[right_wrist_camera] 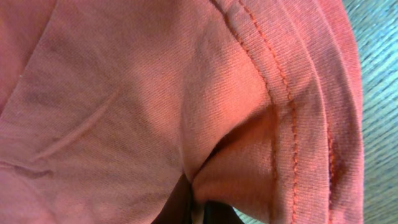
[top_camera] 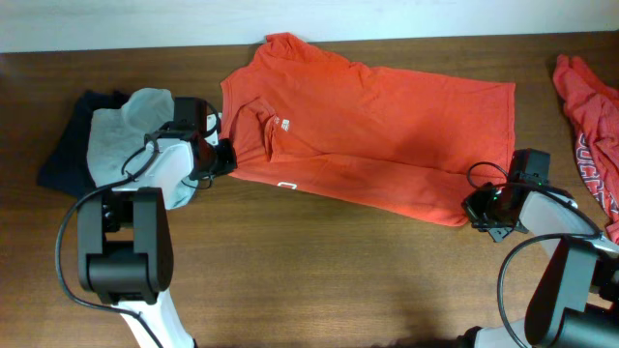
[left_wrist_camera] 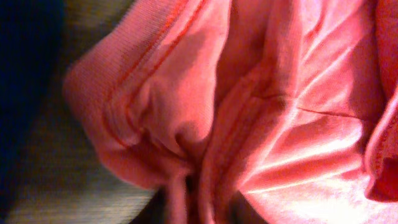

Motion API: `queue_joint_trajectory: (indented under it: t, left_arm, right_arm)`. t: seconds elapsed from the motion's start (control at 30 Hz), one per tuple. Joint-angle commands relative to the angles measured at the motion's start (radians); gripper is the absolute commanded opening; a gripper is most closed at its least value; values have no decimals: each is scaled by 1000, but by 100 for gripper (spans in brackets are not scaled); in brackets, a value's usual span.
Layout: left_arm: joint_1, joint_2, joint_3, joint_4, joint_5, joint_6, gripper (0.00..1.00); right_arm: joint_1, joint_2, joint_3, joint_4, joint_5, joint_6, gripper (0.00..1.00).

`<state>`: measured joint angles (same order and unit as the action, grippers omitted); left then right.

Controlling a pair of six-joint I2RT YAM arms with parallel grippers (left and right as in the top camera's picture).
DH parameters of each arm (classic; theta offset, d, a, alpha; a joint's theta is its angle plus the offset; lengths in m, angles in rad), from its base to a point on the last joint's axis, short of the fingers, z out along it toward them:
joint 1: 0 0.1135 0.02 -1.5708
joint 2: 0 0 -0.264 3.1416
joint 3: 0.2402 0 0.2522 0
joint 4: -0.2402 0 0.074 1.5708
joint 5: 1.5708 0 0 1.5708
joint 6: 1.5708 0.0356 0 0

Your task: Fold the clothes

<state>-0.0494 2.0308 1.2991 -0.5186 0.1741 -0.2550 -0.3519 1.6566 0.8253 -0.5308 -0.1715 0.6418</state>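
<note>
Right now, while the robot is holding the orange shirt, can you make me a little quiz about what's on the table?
1. True or false: the spread T-shirt lies on the table, and a second T-shirt lies crumpled at the table's right end.
2. What does the right gripper pinch? A) the spread T-shirt's hem corner B) its neck label C) a pale cloth
3. Fill in: the pile of dark and pale clothes lies beside the ____ gripper.
Key: 1 true; 2 A; 3 left. The left gripper pinches the spread T-shirt's other end.
</note>
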Motion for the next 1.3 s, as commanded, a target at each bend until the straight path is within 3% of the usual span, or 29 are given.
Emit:
queue_joint_trajectory:
  t: [0.0,0.27,0.47,0.83,0.87,0.97,1.07,1.13,1.27]
  left_arm:
    - [-7,71,-28,-42,5,-6,1]
    - [-6,56,-25,-339,13,-22,1]
    - [-13,56,-25,-541,112,-21,1]
    - [-128,54,-25,-696,122,-21,1]
    - [-142,48,-25,-697,122,-22,1]
    - [-164,10,-25,-684,114,-45,2]
    - [-160,-70,-23,-680,96,-48,36]
    - [-151,-130,-16,-691,68,-48,75]
    - [-122,-268,19,-688,46,-47,99]
  right_arm:
    - [-11,16,-27,-17,139,-10,5]
    - [-103,16,51,-102,176,-10,5]
    - [-146,16,64,-112,158,-46,6]
    - [-146,16,69,-86,158,-77,6]
    - [-146,16,72,-87,157,-79,8]
    - [-146,15,84,-97,142,-89,45]
    - [-147,-2,111,-125,118,-92,62]
    - [-147,-26,137,-148,119,-92,66]
    - [-147,-80,228,-195,111,-93,73]
